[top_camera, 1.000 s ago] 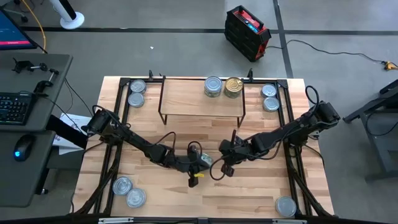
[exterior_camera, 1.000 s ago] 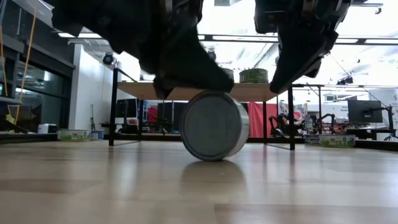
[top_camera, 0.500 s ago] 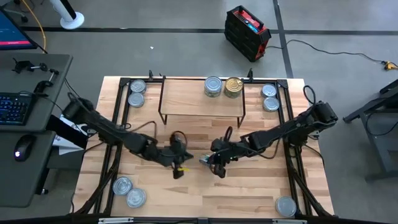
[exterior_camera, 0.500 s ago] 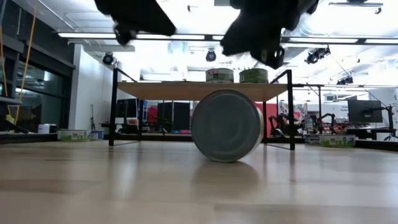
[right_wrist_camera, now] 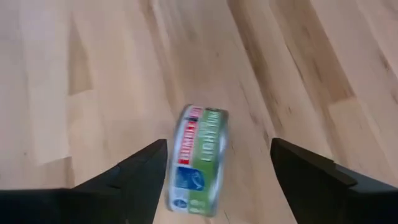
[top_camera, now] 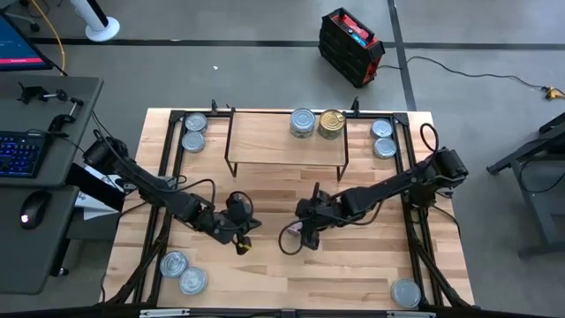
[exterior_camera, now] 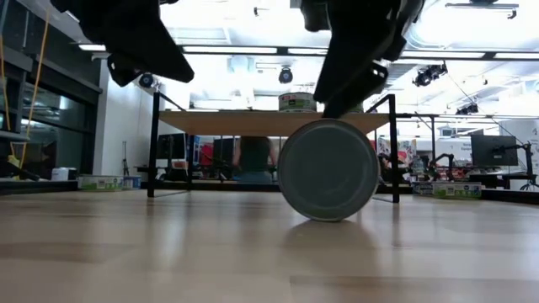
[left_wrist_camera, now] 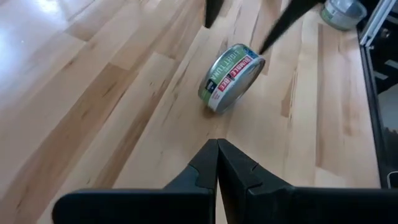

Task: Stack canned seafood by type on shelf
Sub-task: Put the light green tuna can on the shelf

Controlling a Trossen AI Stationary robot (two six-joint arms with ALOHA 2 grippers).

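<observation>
So there's a tin (top_camera: 290, 237) standing on its rim in the middle of the table (top_camera: 353, 283), in front of the shelf (top_camera: 287, 146), and nothing is gripping it. The right gripper (top_camera: 302, 235) is hanging right over it with its fingers spread wide, one on each side of the tin and not touching it as far as I can tell. In the right wrist view the green label is sitting in the gap between the fingers. The left gripper (top_camera: 238, 237) is sitting nearby on the other side with its fingers pinched together, holding nothing.

My read: it's in the middle of picking this tin up, and the grab hasn't landed. A tin on its edge is going to roll at the slightest nudge, so the next move needs the fingers coming down square on the flat faces and closing before it wanders.

Room-wise it's looking fine. Bare wood all around the tin, and the table edges are well away. The left gripper is the nearest thing it could roll into. The shelf is already carrying a silver tin (top_camera: 303, 123) and a gold tin (top_camera: 332, 124) side by side towards its right end, with plenty of board free on the left. Other tins are sitting in the table corners.
</observation>
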